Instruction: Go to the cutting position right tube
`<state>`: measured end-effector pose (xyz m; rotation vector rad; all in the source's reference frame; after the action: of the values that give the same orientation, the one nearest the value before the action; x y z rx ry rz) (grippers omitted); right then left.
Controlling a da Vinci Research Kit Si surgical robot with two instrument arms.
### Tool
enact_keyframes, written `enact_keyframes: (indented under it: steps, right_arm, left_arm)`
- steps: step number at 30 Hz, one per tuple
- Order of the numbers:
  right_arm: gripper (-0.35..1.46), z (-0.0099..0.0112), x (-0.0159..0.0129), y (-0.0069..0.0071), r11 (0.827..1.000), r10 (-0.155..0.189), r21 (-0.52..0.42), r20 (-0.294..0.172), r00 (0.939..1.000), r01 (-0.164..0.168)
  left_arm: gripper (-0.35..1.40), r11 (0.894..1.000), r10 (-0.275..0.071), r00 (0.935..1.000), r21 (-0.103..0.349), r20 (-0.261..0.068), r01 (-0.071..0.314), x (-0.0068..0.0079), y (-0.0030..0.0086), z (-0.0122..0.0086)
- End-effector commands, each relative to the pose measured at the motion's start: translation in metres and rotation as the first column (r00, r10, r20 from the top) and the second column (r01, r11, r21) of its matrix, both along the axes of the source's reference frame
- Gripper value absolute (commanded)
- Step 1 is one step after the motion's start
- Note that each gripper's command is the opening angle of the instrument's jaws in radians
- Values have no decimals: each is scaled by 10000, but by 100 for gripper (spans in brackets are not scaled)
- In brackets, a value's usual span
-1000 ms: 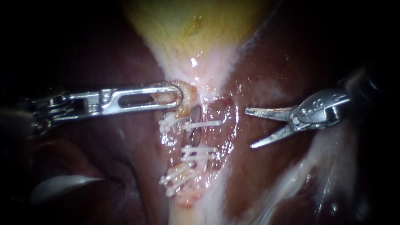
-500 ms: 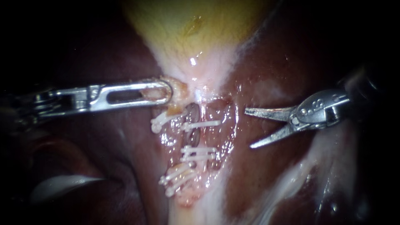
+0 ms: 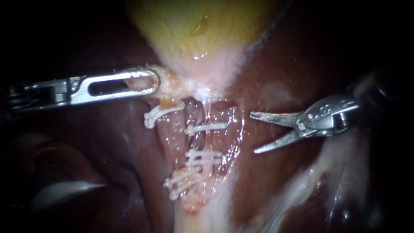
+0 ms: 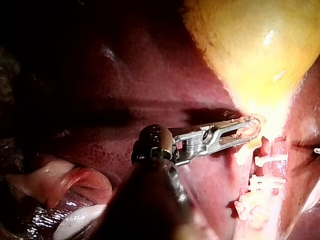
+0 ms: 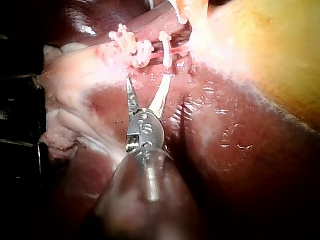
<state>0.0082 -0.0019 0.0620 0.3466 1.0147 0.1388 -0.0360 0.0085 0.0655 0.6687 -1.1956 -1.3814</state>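
- Gallbladder (image 3: 198,30): above the clips (image 3: 205,157).
- Left instrument (image 3: 152,82): upper left of the clips, at the gallbladder neck.
- Right instrument (image 3: 253,133): right of the clips, apart, over the liver (image 3: 280,172).

Liver (image 3: 276,177) bears gallbladder (image 3: 194,34); seemingly clipped tubes (image 3: 211,140).

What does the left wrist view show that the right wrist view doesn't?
Only the left wrist view: the left instrument, jaws shut on tissue at the narrow end of the gallbladder, and a pale flap beside its shaft. Only the right wrist view: the right instrument, its blades open and pointing at the clips. Both: the yellow gallbladder, the white clips and the dark liver.
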Motion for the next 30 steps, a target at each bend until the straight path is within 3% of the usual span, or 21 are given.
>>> enact_keyframes:
  steps: [1,6,12,19,30]
  right_arm:
    - [144,2,2,-3,9999,-25,147,-14,10000,25]
    - [144,12,15,-19,9934,32,1143,48,10000,-37]
    - [142,27,26,-38,9701,-354,2418,610,9975,197]
    - [142,39,24,-40,9303,-605,3666,1179,9912,132]
    - [141,49,27,-38,8742,-788,4855,1387,9872,16]
  left_arm:
    - [-35,10000,0,10000,-3,1,0,0,0,1]
    - [-35,10000,-2,10000,-3,0,2,0,0,1]
    - [-35,10000,-6,10000,-8,-4,6,0,-1,1]
    - [-35,10000,-10,10000,-9,-7,10,-1,-1,1]
    - [-35,10000,-17,10000,-9,-12,17,-1,-1,1]
